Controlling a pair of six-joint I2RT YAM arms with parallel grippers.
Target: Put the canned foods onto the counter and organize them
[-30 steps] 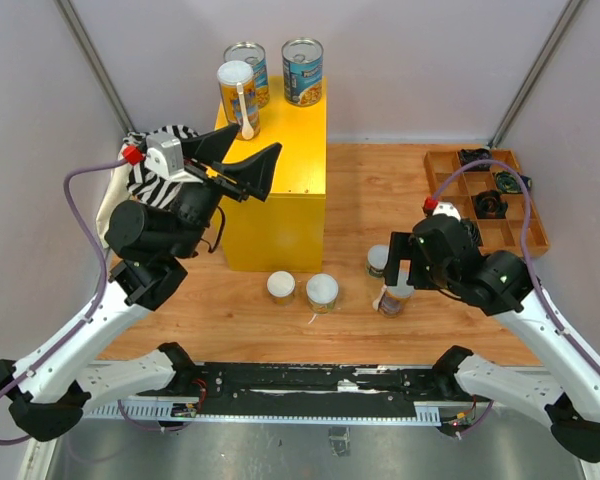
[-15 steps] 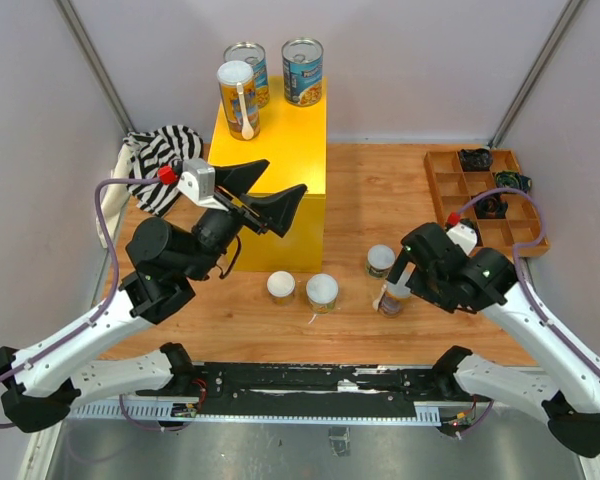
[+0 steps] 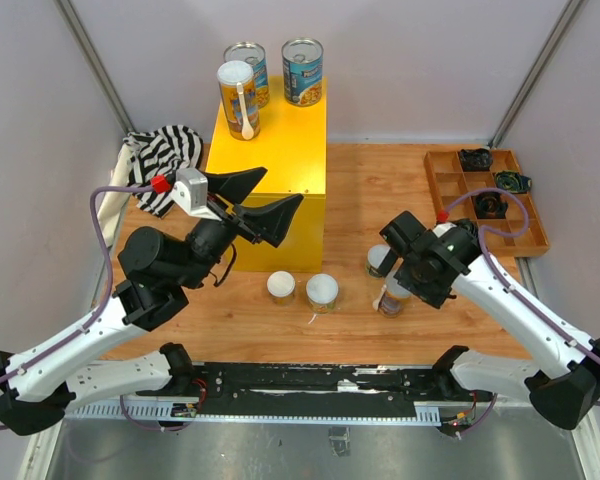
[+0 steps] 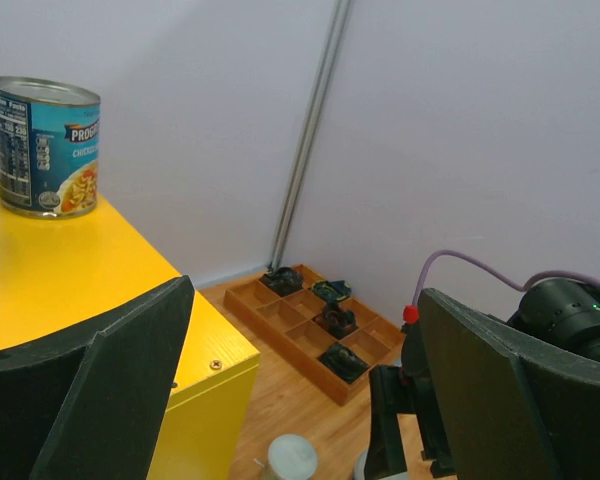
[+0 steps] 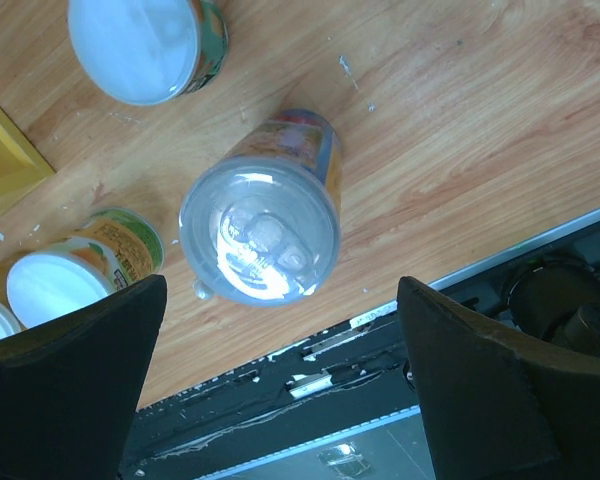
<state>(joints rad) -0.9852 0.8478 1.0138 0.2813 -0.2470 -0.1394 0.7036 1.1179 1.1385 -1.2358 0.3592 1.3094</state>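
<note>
Standing upright on the table (image 3: pixel 370 190) near its front edge is a tall clear-lidded can (image 5: pixel 260 235), and the right gripper (image 5: pixel 280 285) hangs right over it, fingers spread wide to either side and not touching it. Just beside it sits a white-lidded can (image 3: pixel 379 260). Further left come a short white-lidded can (image 3: pixel 322 292) and a second short can (image 3: pixel 281 287), side by side in front of the counter (image 3: pixel 305 240). Up on that yellow counter there are three more. A tall spoon-bearing can (image 3: pixel 237 95) stands at the front left. Behind it, along the back edge, are a silver-topped can (image 3: pixel 247 62) and a blue-labelled can (image 3: pixel 303 70). The left gripper (image 3: pixel 283 186) hangs at the counter's near side, fingers wide apart, holding nothing. Off to the right lies a wooden tray (image 3: pixel 445 185) with small dark parts in some compartments, and back left there's a striped cloth (image 3: pixel 170 150).
</note>
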